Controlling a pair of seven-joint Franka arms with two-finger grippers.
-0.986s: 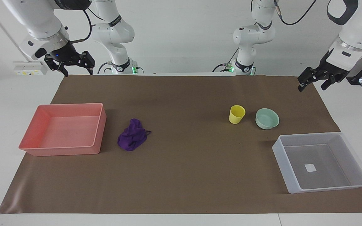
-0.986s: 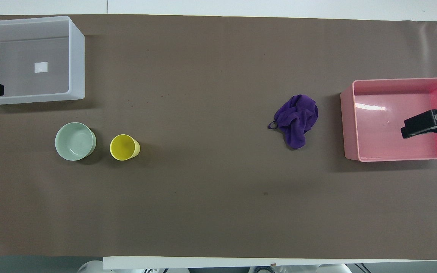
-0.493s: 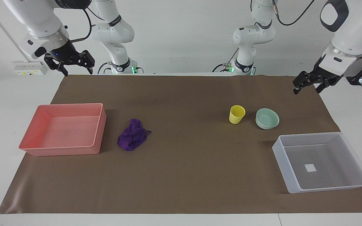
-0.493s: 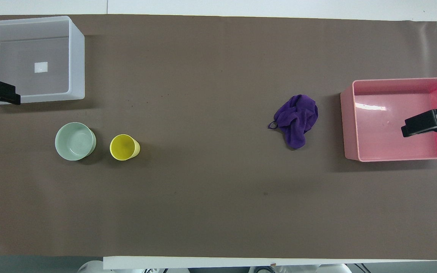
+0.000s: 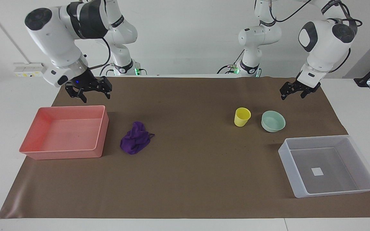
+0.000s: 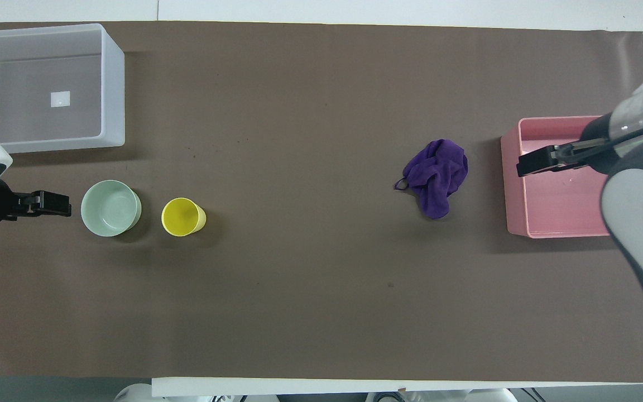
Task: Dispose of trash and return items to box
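A: Trash position?
B: Crumpled deep purple cloth wad [image 5: 135,141] [image 6: 435,176] on the brown mat, left of centre in the facing view, just beside the pink rectangular plastic tray [image 5: 64,132] [image 6: 556,218].
A: Items and box?
B: Small yellow plastic cup [image 5: 242,116] [image 6: 183,216] and pale mint-green round bowl [image 5: 273,121] [image 6: 110,207] side by side, centre right; translucent whitish plastic tray [image 5: 328,165] [image 6: 48,86] lower right.
A: Grippers?
B: Right gripper [image 5: 89,90] [image 6: 539,161] fingers spread, over the pink tray's edge. Left gripper [image 5: 293,90] [image 6: 48,203] raised beside the bowl, fingers apart, empty.
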